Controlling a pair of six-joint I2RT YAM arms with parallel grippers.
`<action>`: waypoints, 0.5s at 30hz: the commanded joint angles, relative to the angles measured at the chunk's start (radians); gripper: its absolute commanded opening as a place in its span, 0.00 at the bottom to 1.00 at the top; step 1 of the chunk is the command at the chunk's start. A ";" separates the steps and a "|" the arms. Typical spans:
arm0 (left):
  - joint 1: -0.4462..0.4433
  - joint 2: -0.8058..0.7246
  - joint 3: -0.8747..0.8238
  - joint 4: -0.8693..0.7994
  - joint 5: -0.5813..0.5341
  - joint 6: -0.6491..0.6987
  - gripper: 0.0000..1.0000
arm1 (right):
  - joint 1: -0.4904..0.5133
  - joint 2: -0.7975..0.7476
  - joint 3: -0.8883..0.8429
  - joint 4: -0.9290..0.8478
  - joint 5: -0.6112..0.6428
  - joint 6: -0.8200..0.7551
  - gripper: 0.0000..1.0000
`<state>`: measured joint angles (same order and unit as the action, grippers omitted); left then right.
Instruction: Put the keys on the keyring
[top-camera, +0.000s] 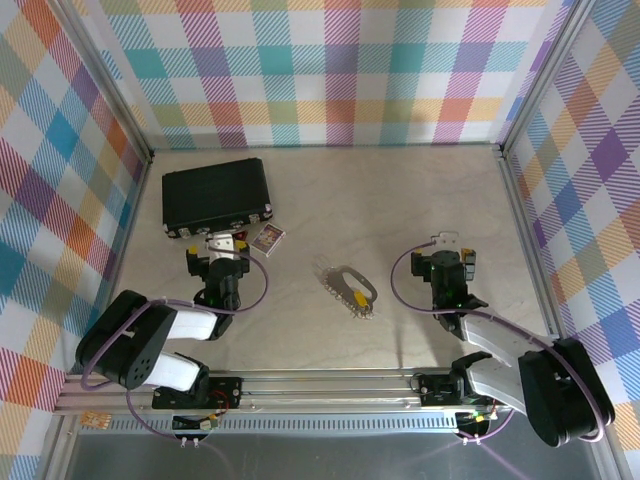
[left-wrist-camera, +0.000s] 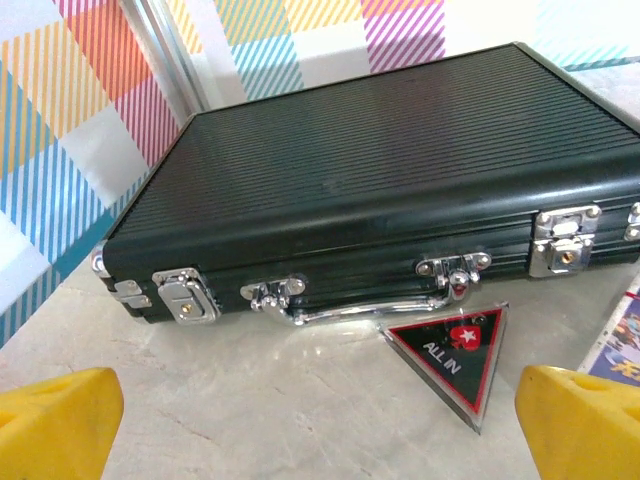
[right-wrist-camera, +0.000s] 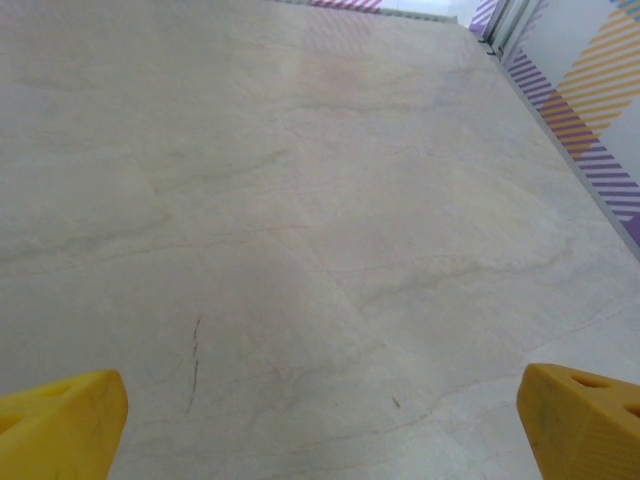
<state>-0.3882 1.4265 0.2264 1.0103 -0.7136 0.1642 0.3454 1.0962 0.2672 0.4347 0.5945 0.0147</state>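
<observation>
Two pincers are open in the top view: left pincer left of centre, right pincer right of centre. The keyring lies mid-frame on the surface, with the keys overlapping its loop. In the left wrist view, a black case spans the frame. In the right wrist view, the fingertips are spread wide.

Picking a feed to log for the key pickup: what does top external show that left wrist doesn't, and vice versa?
Top external: the keyring mid-table with the yellow-headed key lying at it, and the right gripper, open, off to its right.
Left wrist: close detail of the black case, namely its chrome latches and handle, plus a triangular "ALL IN" plaque lying on the table in front of it.
Both: the black case and the left gripper, open, facing it.
</observation>
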 joint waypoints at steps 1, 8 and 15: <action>0.025 0.036 0.026 0.127 0.036 0.026 1.00 | -0.012 0.041 -0.001 0.157 -0.003 -0.042 0.99; 0.057 0.165 0.006 0.296 0.060 0.027 1.00 | -0.028 0.145 0.029 0.267 -0.024 -0.076 0.99; 0.068 0.156 0.024 0.250 0.072 0.017 1.00 | -0.039 0.217 0.059 0.317 -0.035 -0.095 0.99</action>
<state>-0.3363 1.5940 0.2329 1.2282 -0.6617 0.1844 0.3134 1.2976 0.2890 0.6724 0.5709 -0.0586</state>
